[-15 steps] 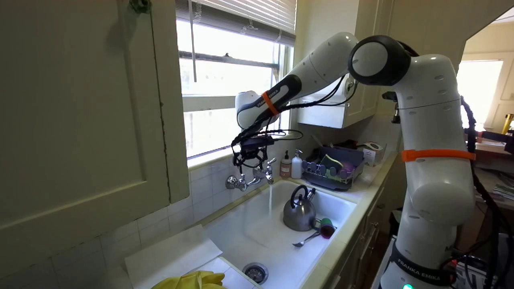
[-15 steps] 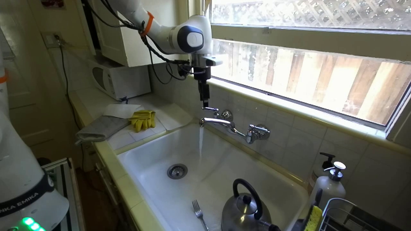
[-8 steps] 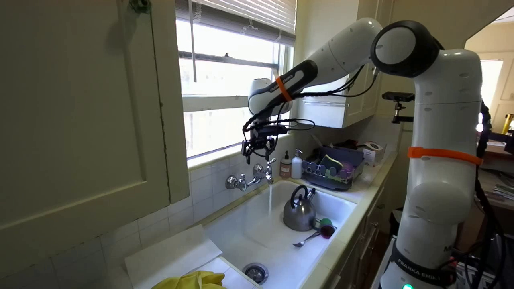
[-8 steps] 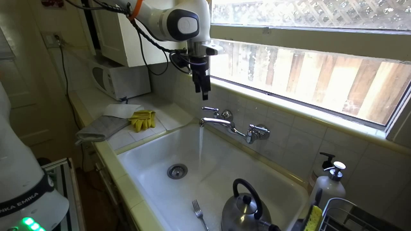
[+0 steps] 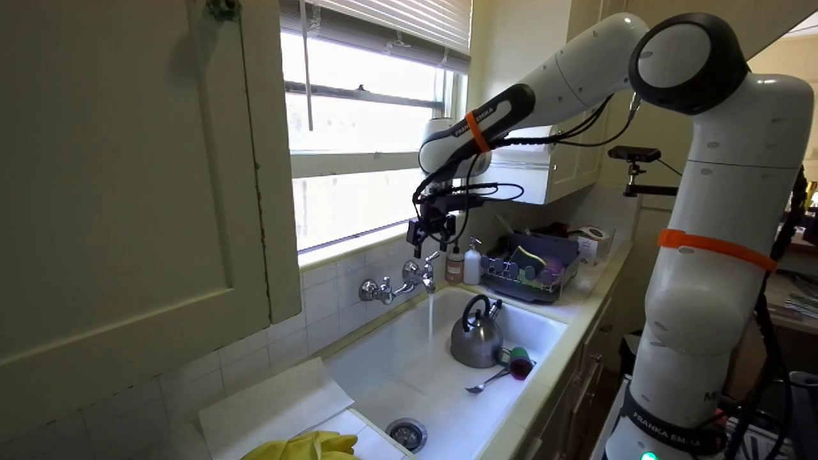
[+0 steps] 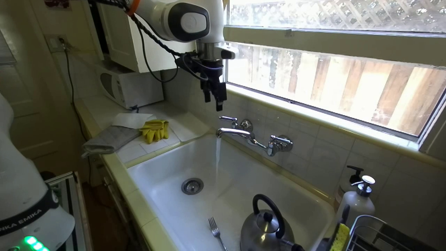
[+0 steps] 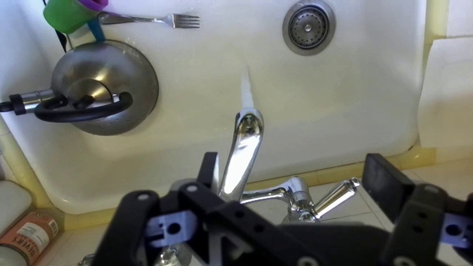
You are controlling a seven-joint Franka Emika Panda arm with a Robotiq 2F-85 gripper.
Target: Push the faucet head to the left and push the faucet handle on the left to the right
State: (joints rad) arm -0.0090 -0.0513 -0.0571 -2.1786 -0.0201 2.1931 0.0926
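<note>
In the sink (image 7: pixel 332 103), per the wrist view: kettle (image 7: pixel 105 81) left of faucet (image 7: pixel 242 155), fork (image 7: pixel 168 20) left of drain (image 7: pixel 309 27); on the counter (image 6: pixel 132 152) just beside, gloves (image 6: pixel 153 130).

Tiled counter (image 6: pixel 133 152) carries gloves (image 6: pixel 154 131), 1 microwave (image 6: pixel 141 89), apparently a towel (image 6: pixel 110 139).

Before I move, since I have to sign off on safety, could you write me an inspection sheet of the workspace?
Surface: white sink, with water falling into it.
Job's things: spout running; handles on both sides of it.
Clutter: kettle, fork and green cup in the sink; yellow gloves beside it.
Hand: open, apart from spout and handles.
In its grip: nothing seen.
Cables: black, looping loosely beside the hand.
Surroundings: window above the spout; dish rack and soap bottles at the kettle's end of the sink.
</note>
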